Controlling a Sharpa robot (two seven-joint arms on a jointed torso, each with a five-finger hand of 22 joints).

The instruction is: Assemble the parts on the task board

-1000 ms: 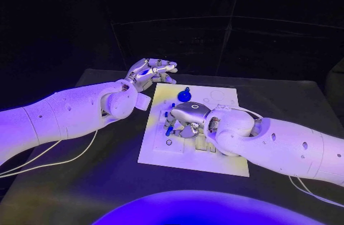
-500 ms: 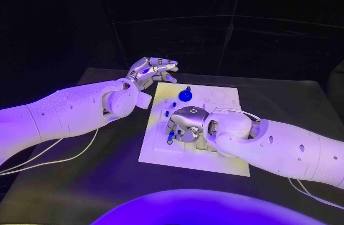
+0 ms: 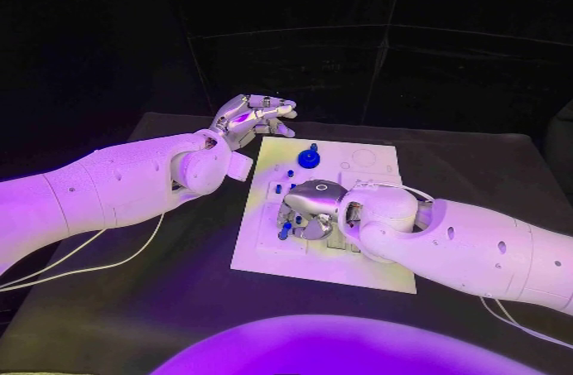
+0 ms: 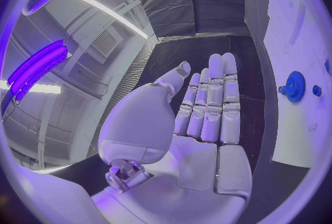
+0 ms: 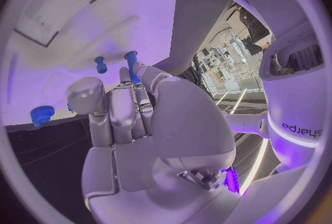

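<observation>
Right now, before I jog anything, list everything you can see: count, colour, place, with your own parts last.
Table: one, black, under everything.
Task board: one, white, middle of the table.
Gear-shaped part: one, blue, at the board's far end.
Small peg parts: at least two, blue, on the board's left side by the right hand's fingers; the hand hides some of that area, so the exact count is unclear.
Cables: white, trailing on the table under the left arm.
Left hand: silver, raised beyond the board's far left corner, fingers straight, holding nothing.
Right hand: silver, over the board's middle, fingers curled down among the pegs; whether it grips one is unclear.
</observation>
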